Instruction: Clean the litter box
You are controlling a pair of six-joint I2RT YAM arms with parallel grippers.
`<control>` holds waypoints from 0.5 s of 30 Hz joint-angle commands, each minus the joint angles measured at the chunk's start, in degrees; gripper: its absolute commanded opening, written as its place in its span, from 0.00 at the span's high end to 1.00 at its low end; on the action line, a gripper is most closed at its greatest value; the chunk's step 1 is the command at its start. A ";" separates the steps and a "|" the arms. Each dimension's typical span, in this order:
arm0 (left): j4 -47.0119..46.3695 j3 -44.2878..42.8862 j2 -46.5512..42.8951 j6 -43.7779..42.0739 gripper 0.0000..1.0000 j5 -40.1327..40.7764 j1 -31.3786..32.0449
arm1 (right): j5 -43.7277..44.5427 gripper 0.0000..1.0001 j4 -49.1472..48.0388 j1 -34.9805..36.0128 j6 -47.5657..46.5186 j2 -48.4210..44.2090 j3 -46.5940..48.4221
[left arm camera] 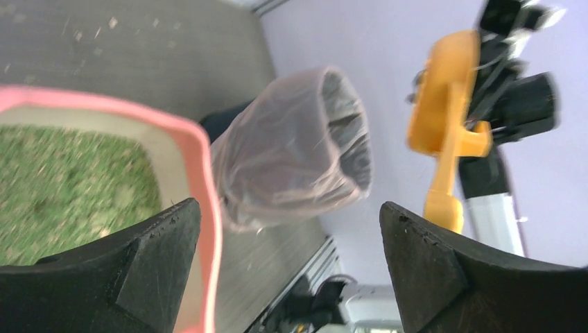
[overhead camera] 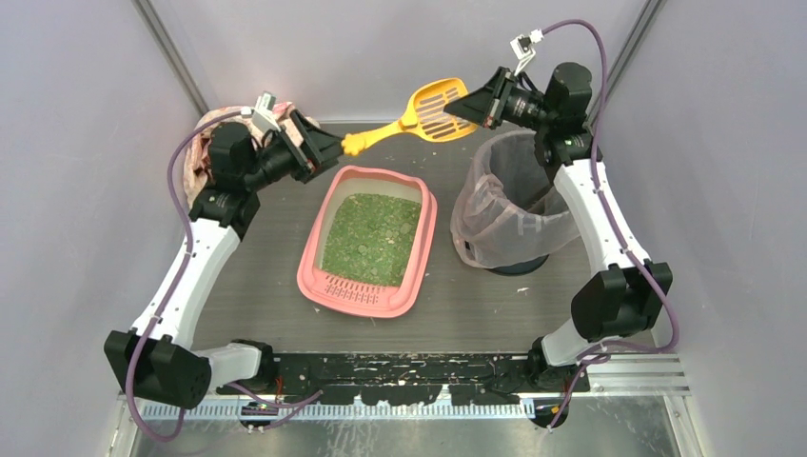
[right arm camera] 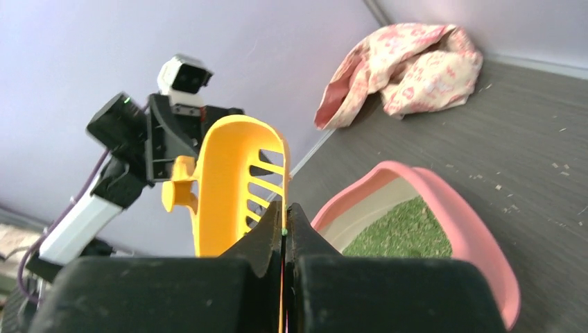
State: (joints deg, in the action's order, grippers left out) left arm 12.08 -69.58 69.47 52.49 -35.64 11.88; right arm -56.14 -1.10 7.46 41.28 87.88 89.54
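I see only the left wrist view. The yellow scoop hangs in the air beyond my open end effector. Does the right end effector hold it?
Observer: Yes. In the right wrist view the right end effector is shut on the rim of the scoop, at its head.
Operator: Is there litter in the scoop?
Observer: From above, none shows; its slots look bare.
Operator: What lies in the far corner that I miss?
Observer: A pink patterned cloth lies bunched in the far left corner of the table.
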 commanded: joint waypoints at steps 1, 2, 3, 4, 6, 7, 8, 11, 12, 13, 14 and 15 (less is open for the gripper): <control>-22.36 -0.95 -1.52 12.83 0.00 2.63 -0.02 | 7.71 0.99 -6.21 -0.26 3.43 1.14 3.53; -25.86 -0.20 -1.53 15.44 0.01 2.71 -0.06 | 8.93 0.99 -6.27 -0.26 3.50 1.27 3.72; -29.41 0.37 -1.41 17.68 0.01 2.75 -0.10 | 9.64 0.99 -6.35 -0.26 3.57 1.52 4.11; -32.02 0.75 -1.35 19.52 0.01 2.91 -0.10 | 10.48 0.99 -6.17 -0.28 3.90 1.81 4.66; -36.07 1.01 -1.03 22.00 0.01 2.92 -0.09 | 11.28 0.99 -6.57 -0.18 4.50 2.37 5.27; -36.99 1.01 -0.94 22.77 0.00 3.01 -0.09 | 11.64 0.99 -6.93 -0.05 5.04 2.62 5.40; -38.04 1.03 -0.88 23.41 0.00 2.96 -0.10 | 11.88 0.99 -7.73 0.04 5.63 2.72 5.24; -41.03 1.43 -0.31 25.32 0.00 2.60 -0.06 | 12.75 0.99 -8.98 0.58 6.85 3.23 4.83; -41.57 1.46 -0.18 25.67 0.01 2.53 0.01 | 13.13 0.99 -9.72 0.62 7.81 3.06 4.37; -41.70 1.42 -0.19 25.68 0.00 2.62 -0.01 | 13.53 0.99 -11.59 0.50 8.87 2.90 3.40; -41.32 1.32 -0.24 25.32 0.00 2.81 0.03 | 13.75 0.99 -13.02 0.08 9.94 2.76 2.81; -40.69 1.11 -0.34 24.80 0.00 2.85 0.01 | 13.68 0.99 -13.90 -0.54 10.69 2.75 2.67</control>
State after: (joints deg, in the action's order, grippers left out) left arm -21.61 -67.79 69.63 75.42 -32.58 11.88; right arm -44.77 -7.35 7.70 48.60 90.83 92.14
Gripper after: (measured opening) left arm 0.994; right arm 0.044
